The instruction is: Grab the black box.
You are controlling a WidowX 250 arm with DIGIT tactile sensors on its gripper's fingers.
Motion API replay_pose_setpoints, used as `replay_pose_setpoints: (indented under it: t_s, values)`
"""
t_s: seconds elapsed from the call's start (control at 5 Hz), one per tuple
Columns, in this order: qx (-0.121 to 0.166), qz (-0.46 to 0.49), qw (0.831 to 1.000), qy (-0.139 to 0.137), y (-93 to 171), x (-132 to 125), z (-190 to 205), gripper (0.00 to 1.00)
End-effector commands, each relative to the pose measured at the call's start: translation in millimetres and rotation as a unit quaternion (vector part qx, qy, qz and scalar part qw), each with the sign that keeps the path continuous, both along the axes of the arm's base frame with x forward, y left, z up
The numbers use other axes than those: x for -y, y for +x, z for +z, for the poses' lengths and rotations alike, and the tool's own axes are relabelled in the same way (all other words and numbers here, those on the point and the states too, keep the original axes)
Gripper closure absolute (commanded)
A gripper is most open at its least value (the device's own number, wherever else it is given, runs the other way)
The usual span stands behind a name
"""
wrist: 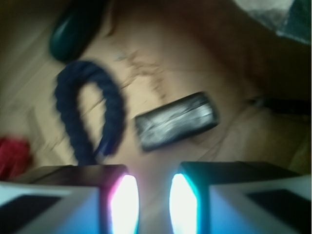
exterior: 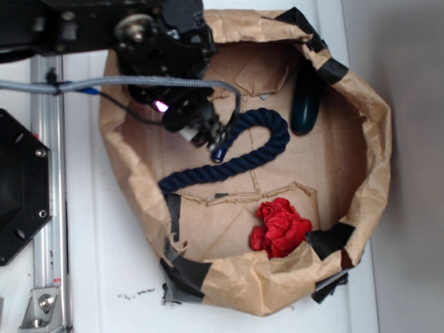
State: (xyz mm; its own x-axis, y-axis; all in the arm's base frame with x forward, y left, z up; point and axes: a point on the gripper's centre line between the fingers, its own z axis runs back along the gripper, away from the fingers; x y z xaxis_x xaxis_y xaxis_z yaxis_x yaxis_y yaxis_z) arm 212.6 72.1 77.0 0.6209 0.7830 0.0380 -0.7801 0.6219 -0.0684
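The black box [wrist: 175,121] lies flat on the brown paper floor, tilted a little, just ahead of my gripper [wrist: 153,195] in the wrist view. The two lit fingers stand apart with bare paper between them and nothing held. The box sits slightly right of the gap's line and does not touch the fingers. In the exterior view my gripper [exterior: 206,132] hangs over the upper left of the paper bin, and the arm hides the box there.
A navy-blue rope [exterior: 236,149] [wrist: 90,114] curls beside the box on its left. A dark green oval object [exterior: 306,100] [wrist: 73,29] rests at the far wall. A red wad [exterior: 279,227] lies near the front. Crumpled paper walls [exterior: 368,139] ring everything.
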Motion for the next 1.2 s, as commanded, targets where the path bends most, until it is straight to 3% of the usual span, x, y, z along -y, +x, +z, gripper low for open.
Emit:
replay_pose_setpoints:
  t_s: [0.0,0.2,0.6,1.0]
  values:
    - [0.012,0.034,0.999,0.019,3,-13,5,0.00]
    - [0.010,0.078,0.996,0.029,-1,-14,6,0.00]
    - [0.003,0.178,0.984,0.010,-2,-17,4,0.00]
    - [-0.043,0.134,0.990,0.028,-7,-20,-26,0.00]
